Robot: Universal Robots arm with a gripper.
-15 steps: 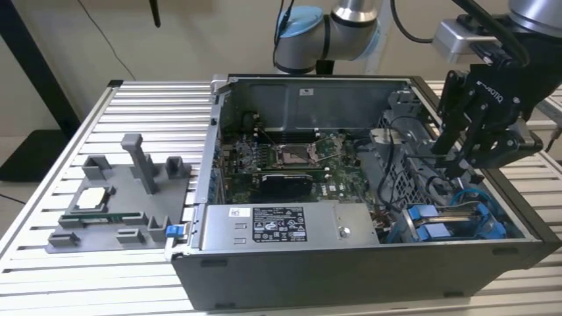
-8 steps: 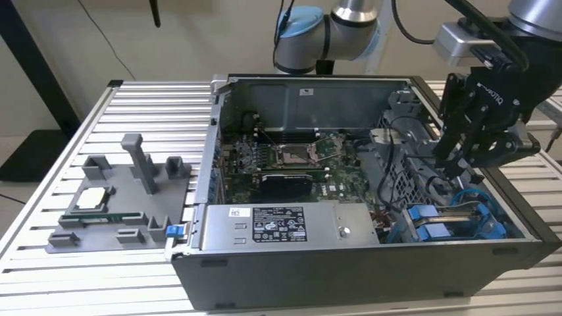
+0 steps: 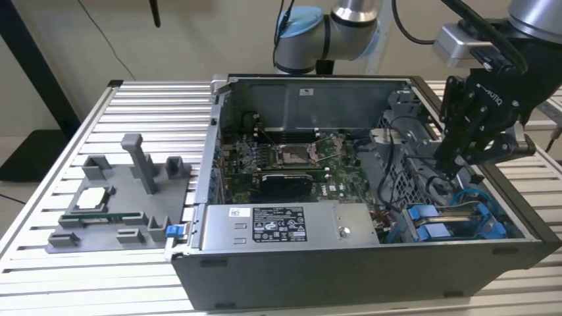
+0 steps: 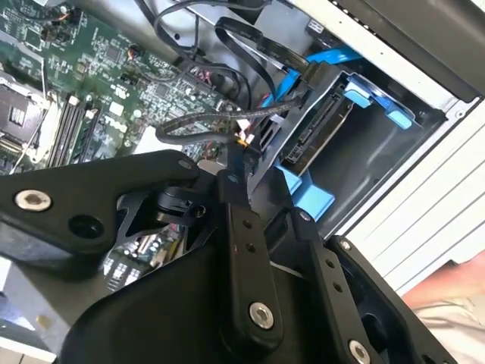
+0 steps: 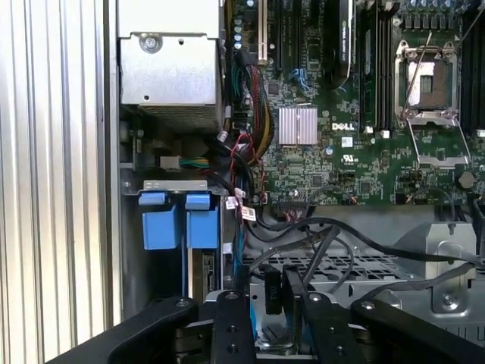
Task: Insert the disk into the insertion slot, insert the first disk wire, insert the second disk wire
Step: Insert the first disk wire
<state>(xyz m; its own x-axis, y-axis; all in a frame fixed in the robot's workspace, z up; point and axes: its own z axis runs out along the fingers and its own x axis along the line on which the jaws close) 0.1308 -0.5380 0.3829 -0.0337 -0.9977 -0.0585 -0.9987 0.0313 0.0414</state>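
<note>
My gripper (image 3: 449, 164) hangs inside the open computer case, above the drive cage at the exterior view's right. In the first wrist view the gripper (image 5: 274, 303) is shut on a black disk wire connector (image 5: 274, 287). The wire (image 4: 198, 120) loops away from the black fingers (image 4: 235, 178) over the motherboard. The disk (image 4: 317, 136) sits in the insertion slot (image 4: 379, 144) of the grey cage, its blue carrier (image 4: 309, 196) around it and its connector edge facing the gripper. Blue carrier tabs (image 5: 182, 224) lie close to the fingers, and the cage (image 3: 452, 224) shows below the gripper.
The green motherboard (image 3: 290, 158) fills the case floor, with the grey power-supply box (image 3: 281, 227) at the front. Loose black and coloured cables (image 5: 250, 152) cross between board and cage. A grey fixture (image 3: 123, 197) with parts stands on the slatted table at the exterior view's left.
</note>
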